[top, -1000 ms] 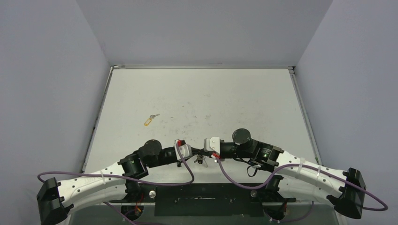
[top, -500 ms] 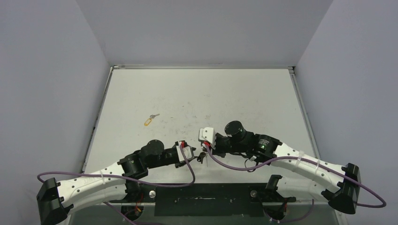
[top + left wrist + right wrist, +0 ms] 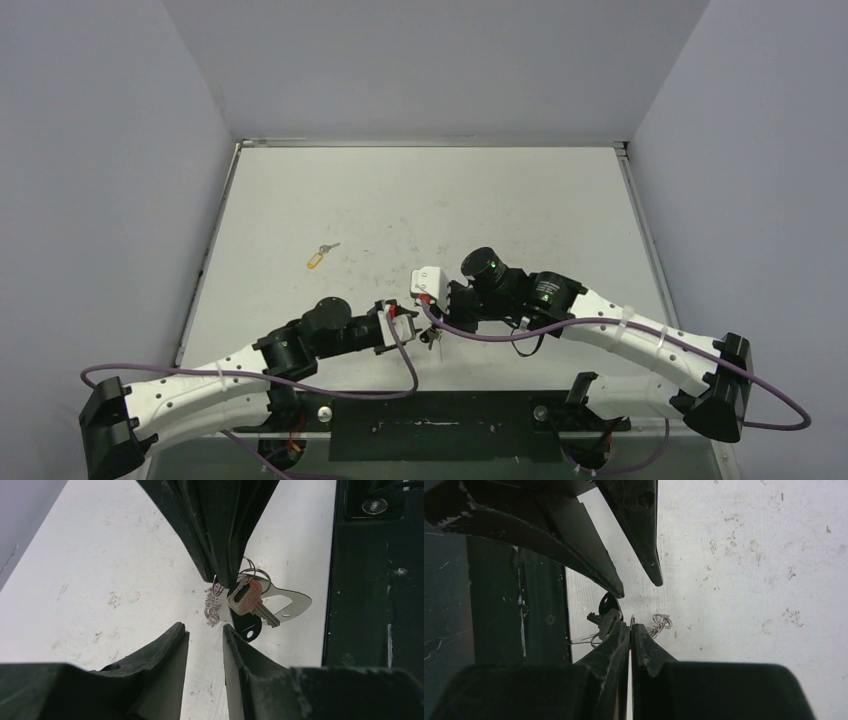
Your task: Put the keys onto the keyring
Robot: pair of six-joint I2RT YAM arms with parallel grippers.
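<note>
Beyond my black left fingers (image 3: pixel 159 656): silver-grey keyring (image 3: pixel 296 601), reddish-brown key (image 3: pixel 244 596), black key head (image 3: pixel 248 626), over grey-speckled white table (image 3: pixel 100 555).

There were three keys, namely a plain key (image 3: pixel 248 599), a black-headed key (image 3: pixel 248 628) and a yellow-tagged key (image 3: pixel 317 258), one keyring (image 3: pixel 297 602), and two grippers: left gripper (image 3: pixel 205 630), right gripper (image 3: pixel 630 626).

Across the upper and middle of the overhead view the table (image 3: pixel 420 200) lies open, with only the yellow-tagged key (image 3: pixel 316 259) left of centre, well apart from both arms. The tight spot is low centre, where the left gripper (image 3: pixel 412 327) and right gripper (image 3: pixel 436 325) meet tip to tip. The keyring (image 3: pixel 295 602) and its keys (image 3: pixel 247 597) fill the space between them, pinched at the right one's tips. The left one's jaws leave a narrow bare gap. The black base plate (image 3: pixel 440 425) bounds the bottom edge.
</note>
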